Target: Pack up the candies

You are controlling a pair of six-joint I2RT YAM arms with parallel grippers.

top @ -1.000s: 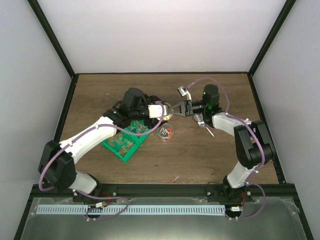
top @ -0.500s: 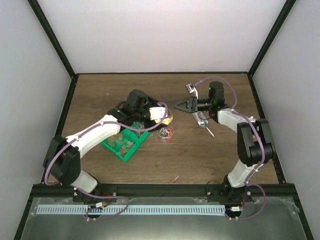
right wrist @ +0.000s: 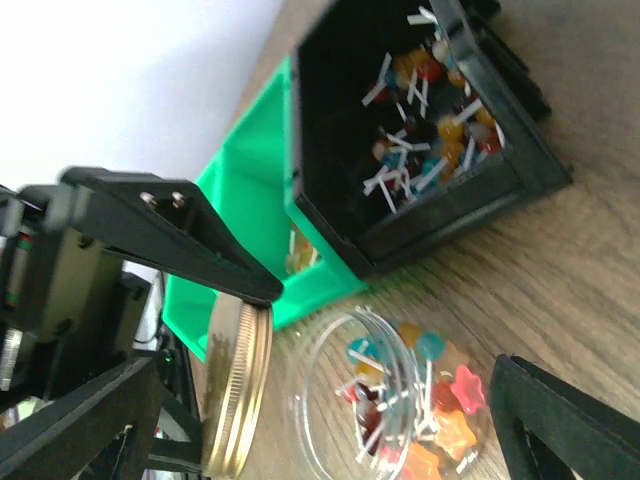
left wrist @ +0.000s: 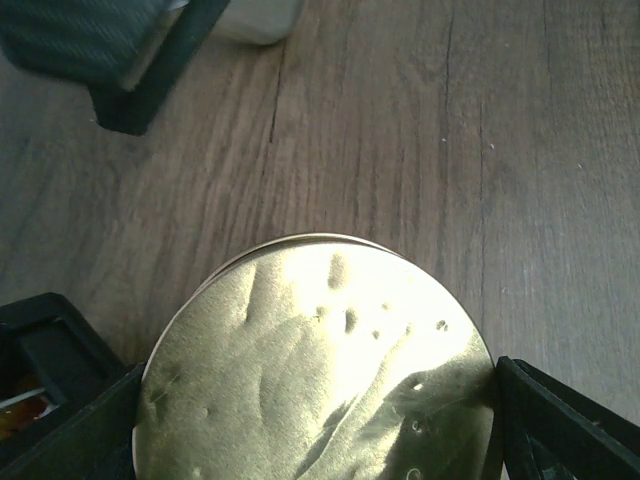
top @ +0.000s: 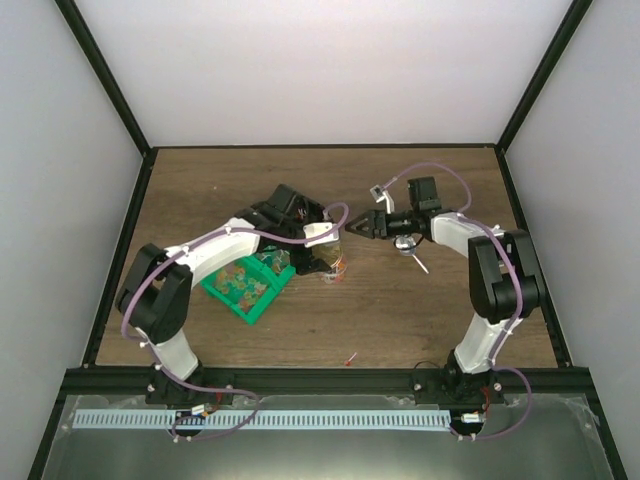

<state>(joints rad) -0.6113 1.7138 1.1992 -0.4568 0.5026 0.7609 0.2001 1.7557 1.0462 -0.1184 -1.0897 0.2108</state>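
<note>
The gold lid (left wrist: 320,380) is gripped by its rim between the left fingers (left wrist: 565,430), spread wide to span it, while the right fingers (right wrist: 575,425) are parted wide and empty, clear of the glass jar (right wrist: 380,400). The candies (right wrist: 440,400) are heaped in that open jar on the table (left wrist: 420,120), with more in the black bin (right wrist: 420,110) just beside it. The lid is best levelled and centred over the mouth before being lowered, so that no stick is trapped under the rim and the jar is not tipped.
</note>
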